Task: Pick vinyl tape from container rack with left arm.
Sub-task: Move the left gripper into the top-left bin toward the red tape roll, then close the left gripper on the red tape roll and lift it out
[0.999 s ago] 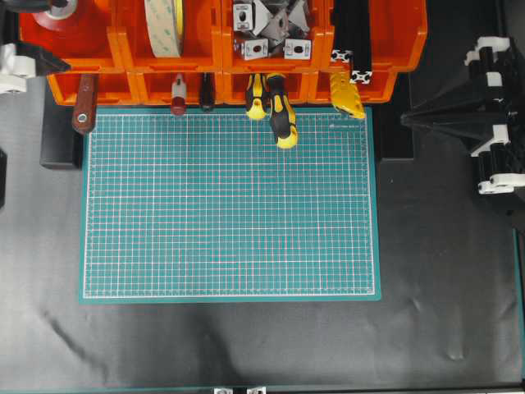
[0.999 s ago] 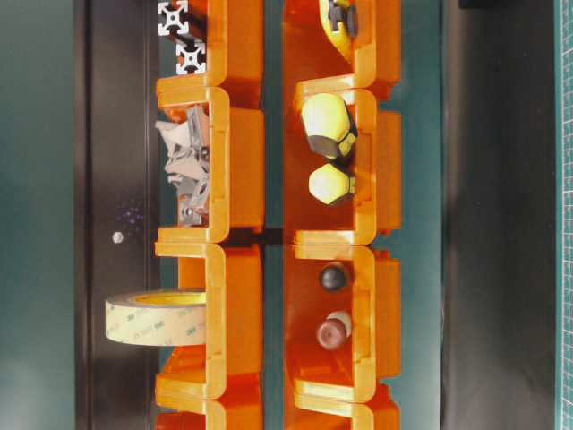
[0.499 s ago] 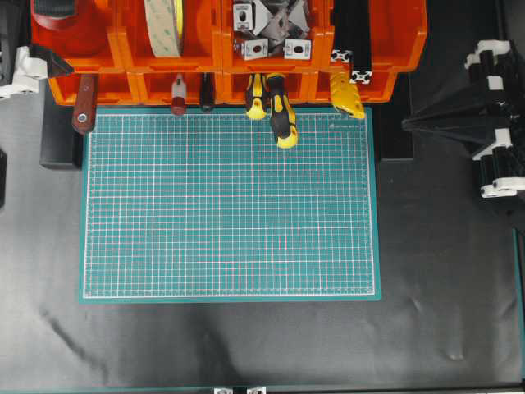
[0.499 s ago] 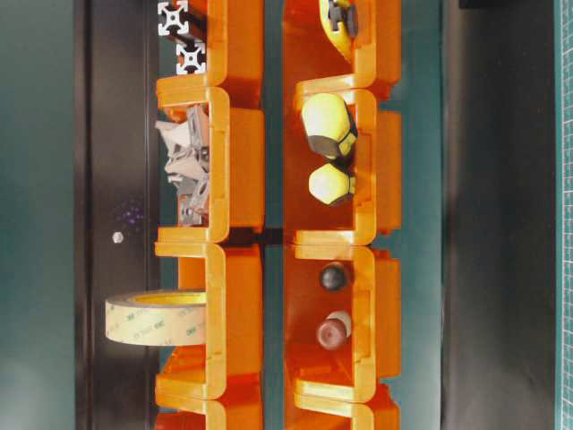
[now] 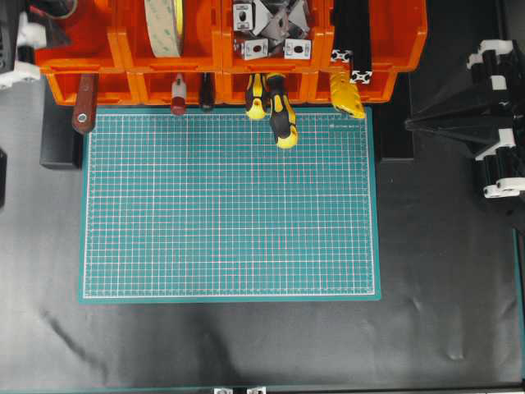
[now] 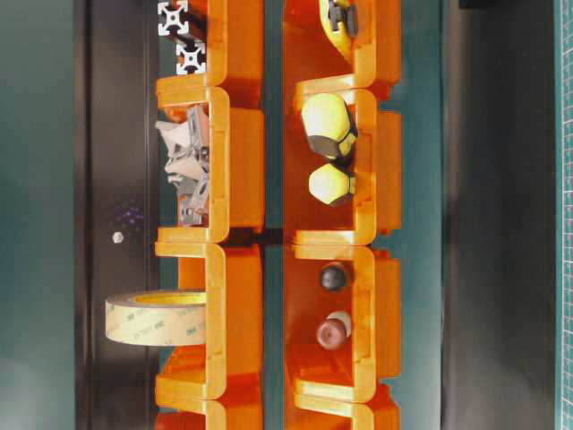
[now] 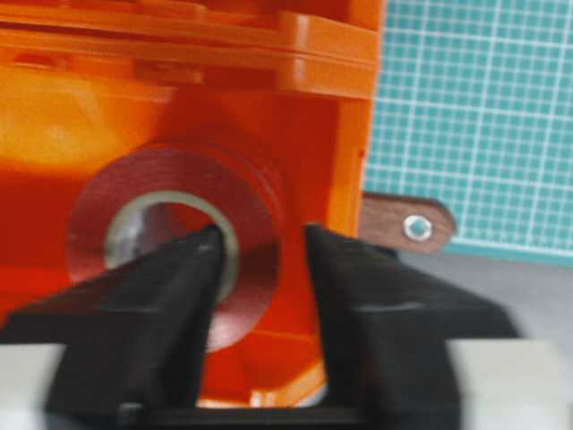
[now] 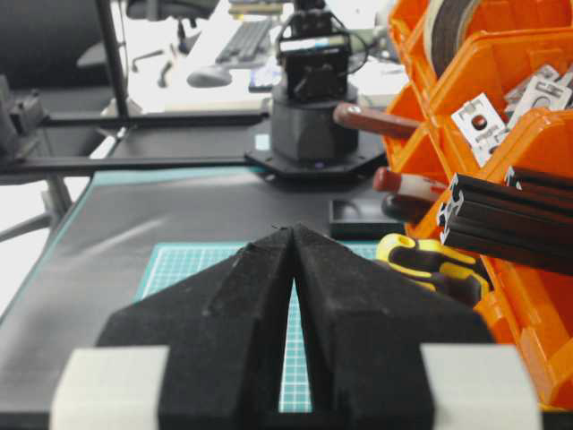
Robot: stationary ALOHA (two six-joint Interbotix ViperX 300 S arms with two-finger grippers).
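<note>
The vinyl tape [image 7: 175, 233] lies in the far-left upper bin of the container rack [image 7: 206, 107], and judging by its pose the left hand [image 7: 261, 244] has gone in from above so that one finger [image 7: 170, 296] drops into the roll's white core and the other passes outside the red rim. The fingers stand partly drawn together astride that wall of the roll, seemingly touching it, though blur hides whether the pinch is firm; the right hand [image 8: 294, 235] is pressed together, holding nothing, parked above the desk [image 5: 451, 271]
</note>
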